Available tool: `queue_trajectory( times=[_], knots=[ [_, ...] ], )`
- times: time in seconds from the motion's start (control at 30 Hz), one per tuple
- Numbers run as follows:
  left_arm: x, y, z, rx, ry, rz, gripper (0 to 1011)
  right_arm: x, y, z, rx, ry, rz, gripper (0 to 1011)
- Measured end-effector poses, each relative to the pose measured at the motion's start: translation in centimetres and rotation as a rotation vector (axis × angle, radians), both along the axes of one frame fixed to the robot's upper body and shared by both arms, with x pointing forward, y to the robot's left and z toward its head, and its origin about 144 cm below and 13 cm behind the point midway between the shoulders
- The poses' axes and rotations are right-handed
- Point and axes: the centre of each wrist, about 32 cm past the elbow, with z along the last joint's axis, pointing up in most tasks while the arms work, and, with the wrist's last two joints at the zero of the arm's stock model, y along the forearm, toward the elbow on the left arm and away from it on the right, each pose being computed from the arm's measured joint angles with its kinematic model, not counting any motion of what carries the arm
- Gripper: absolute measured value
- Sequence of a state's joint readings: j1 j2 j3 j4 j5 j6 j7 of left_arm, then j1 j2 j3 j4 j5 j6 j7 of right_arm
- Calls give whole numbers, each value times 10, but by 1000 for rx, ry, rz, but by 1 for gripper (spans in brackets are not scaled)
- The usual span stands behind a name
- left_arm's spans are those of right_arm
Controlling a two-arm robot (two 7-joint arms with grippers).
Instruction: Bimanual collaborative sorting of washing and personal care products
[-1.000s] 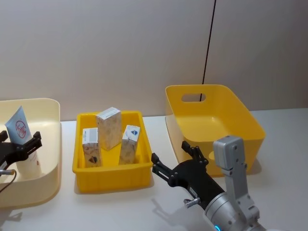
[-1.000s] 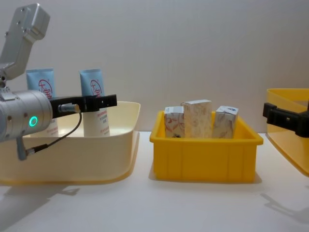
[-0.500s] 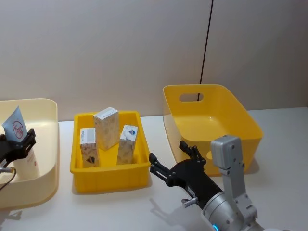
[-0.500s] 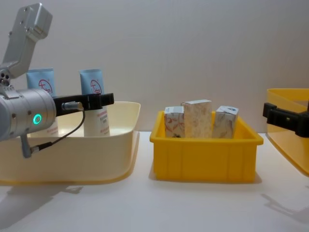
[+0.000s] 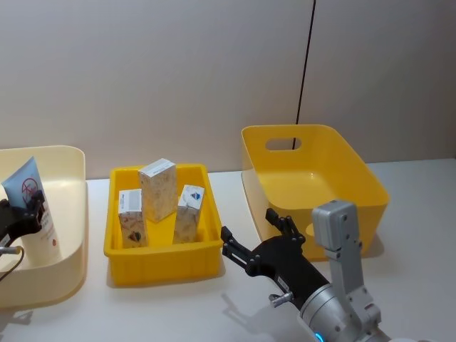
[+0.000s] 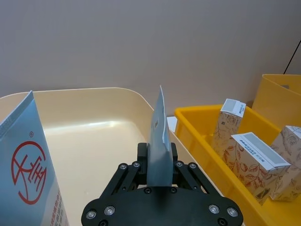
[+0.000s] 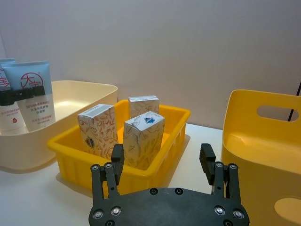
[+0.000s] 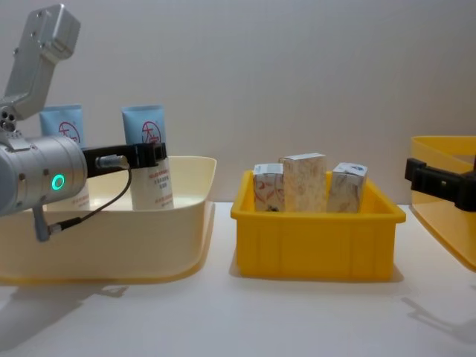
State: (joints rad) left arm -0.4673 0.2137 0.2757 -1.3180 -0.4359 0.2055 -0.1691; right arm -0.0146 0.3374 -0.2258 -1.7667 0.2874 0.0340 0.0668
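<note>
At the far left of the head view, the left gripper (image 5: 23,216) is clamping a light-blue tube (image 5: 30,194) around its middle, jaws clenched on its flat faces so that it is staying upright, crimped end up, inside the cream bin (image 5: 80,214). Whether its cap is resting on the bin floor cannot be told. A second tube (image 8: 62,126) is standing just beside it at the upper left of the chest view, so this bin appears to be serving the tubes. At the centre, three white cartons (image 5: 159,189) are standing on end, close together, in the yellow tray (image 5: 160,258), probably waiting to be sorted. Right of them, low in the frame, the right gripper (image 5: 249,223) is hovering above the table with jaws released and empty, pointing toward the tray, likely readying for a carton. At the right, the deep yellow bin (image 5: 313,127) is sitting with nothing in it.
</note>
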Motion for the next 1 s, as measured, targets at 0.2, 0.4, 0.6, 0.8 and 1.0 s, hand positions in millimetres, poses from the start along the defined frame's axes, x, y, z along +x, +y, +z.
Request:
queue_trajectory(
  times=[0.2, 0.4, 0.6, 0.8, 1.0],
  knots=[
    [-1, 3, 0, -30, -28, -10, 226, 0, 0, 0, 0, 0, 0, 1001],
    [-2, 9, 3, -79, -85, -46, 227, 0, 0, 0, 0, 0, 0, 1001],
    [-3, 17, 8, -131, -149, -105, 227, 0, 0, 0, 0, 0, 0, 1001],
    [-5, 23, 14, -170, -198, -168, 227, 0, 0, 0, 0, 0, 0, 1001],
    [-6, 28, 18, -204, -241, -254, 227, 0, 0, 0, 0, 0, 0, 1001]
  ],
)
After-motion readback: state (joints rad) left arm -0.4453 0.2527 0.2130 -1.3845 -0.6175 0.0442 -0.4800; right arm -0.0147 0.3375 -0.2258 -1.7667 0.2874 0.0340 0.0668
